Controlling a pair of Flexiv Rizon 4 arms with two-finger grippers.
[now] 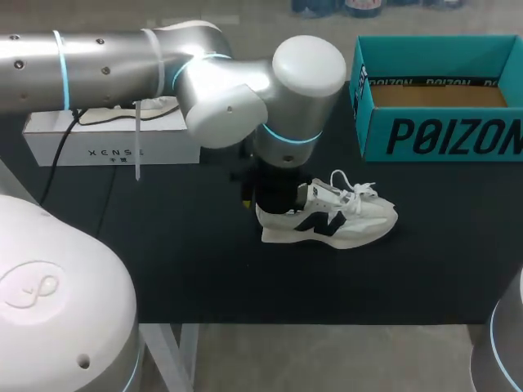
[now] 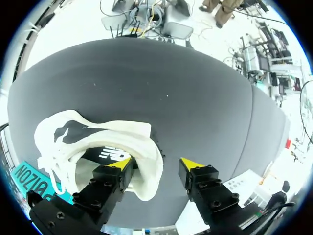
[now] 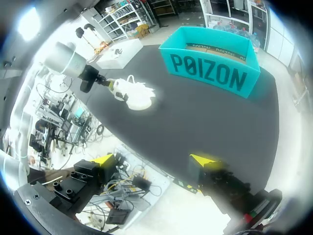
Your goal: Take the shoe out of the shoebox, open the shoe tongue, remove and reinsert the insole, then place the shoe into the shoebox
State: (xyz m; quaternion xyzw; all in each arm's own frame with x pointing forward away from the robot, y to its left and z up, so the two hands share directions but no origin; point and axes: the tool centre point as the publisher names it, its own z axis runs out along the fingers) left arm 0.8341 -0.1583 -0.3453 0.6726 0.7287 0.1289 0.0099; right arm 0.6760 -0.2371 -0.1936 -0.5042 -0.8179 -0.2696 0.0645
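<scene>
On the table (image 1: 204, 273), shoe (image 2: 115, 131) heel inside the parted left end effector (image 2: 156, 163)

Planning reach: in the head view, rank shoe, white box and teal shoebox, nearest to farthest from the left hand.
1. Shoe, its heel at the left hand.
2. White box, back left.
3. Teal shoebox, back right.

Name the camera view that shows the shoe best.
The head view: the shoe lies side-on, laces and sole plain, only its heel hidden behind the left arm. The left wrist view shows most of the shoe, close up; the right wrist view shows the whole shoe, but far off.
</scene>
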